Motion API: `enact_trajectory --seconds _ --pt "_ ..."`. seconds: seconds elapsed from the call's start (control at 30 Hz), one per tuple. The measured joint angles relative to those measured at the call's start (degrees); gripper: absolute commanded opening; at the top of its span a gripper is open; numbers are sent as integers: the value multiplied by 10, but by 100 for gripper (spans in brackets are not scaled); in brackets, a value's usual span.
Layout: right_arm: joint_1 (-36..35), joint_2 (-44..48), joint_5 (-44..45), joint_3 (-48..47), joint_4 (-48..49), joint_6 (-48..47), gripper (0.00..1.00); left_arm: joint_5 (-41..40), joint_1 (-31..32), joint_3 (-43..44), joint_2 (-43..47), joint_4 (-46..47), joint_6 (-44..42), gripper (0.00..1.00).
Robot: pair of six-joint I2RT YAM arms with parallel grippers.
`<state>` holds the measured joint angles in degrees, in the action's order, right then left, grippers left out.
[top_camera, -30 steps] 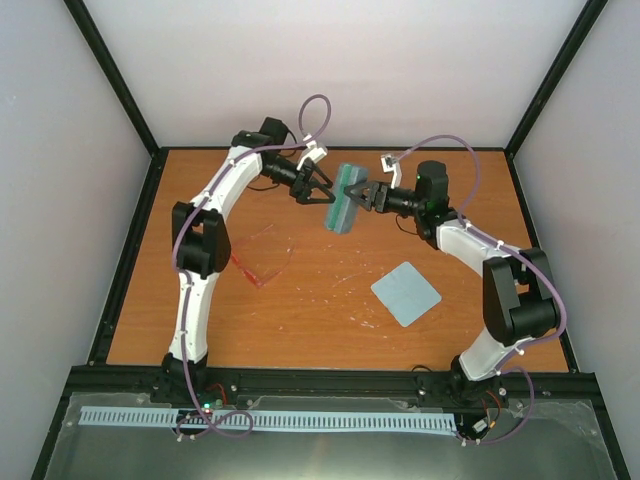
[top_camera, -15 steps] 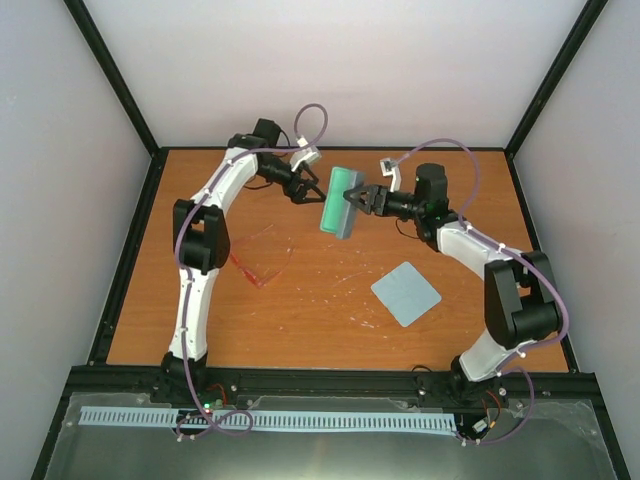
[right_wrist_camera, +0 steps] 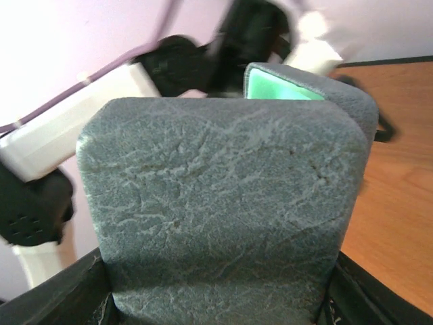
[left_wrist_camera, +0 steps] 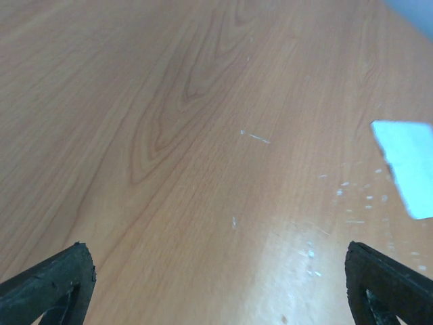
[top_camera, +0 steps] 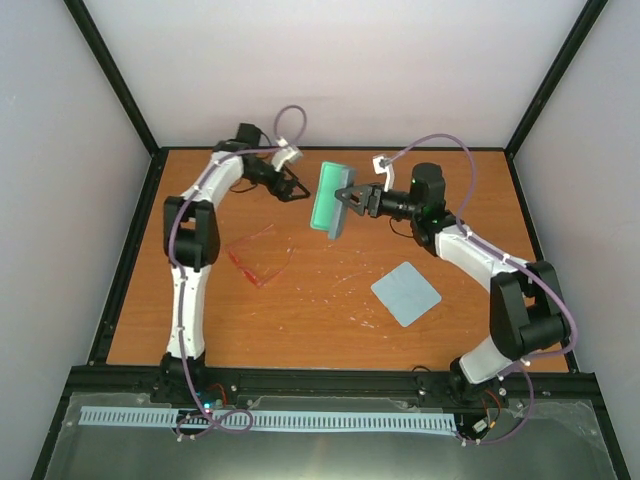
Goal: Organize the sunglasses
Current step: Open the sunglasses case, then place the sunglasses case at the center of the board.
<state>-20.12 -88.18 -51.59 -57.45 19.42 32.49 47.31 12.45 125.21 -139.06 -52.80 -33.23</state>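
The grey-blue case (top_camera: 331, 199) is held up off the table near the back, open, with its green lining facing the top camera. My right gripper (top_camera: 347, 200) is shut on its right side. In the right wrist view the case's textured grey shell (right_wrist_camera: 216, 203) fills the frame between my fingers, with a strip of the green lining (right_wrist_camera: 281, 86) above. My left gripper (top_camera: 295, 189) is open and empty, a short way left of the case; its view shows only bare table between the wide-spread fingertips (left_wrist_camera: 47, 284). The red-tinted sunglasses (top_camera: 258, 254) lie on the table at left centre.
A pale blue square cloth (top_camera: 406, 293) lies on the table right of centre; its corner shows in the left wrist view (left_wrist_camera: 406, 166). The left arm's white link (right_wrist_camera: 81, 115) shows behind the case. Black frame posts and pale walls enclose the wooden table (top_camera: 320, 320).
My left gripper has drawn back to the left, away from the case. The case, held by my right gripper, has shifted a little left and shows more of its green lining.
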Motion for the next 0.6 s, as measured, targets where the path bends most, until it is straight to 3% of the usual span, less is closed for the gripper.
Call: enact_trajectory --seconds 0.23,0.37,0.6 --pt "22 -87 43 -1 126 86 3 115 -74 -133 130 28 64 95" --pt "22 -128 46 -14 186 136 3 145 -54 -167 166 40 80 81" --pt "22 -140 46 -33 261 184 3 157 -11 -167 152 38 83 81"
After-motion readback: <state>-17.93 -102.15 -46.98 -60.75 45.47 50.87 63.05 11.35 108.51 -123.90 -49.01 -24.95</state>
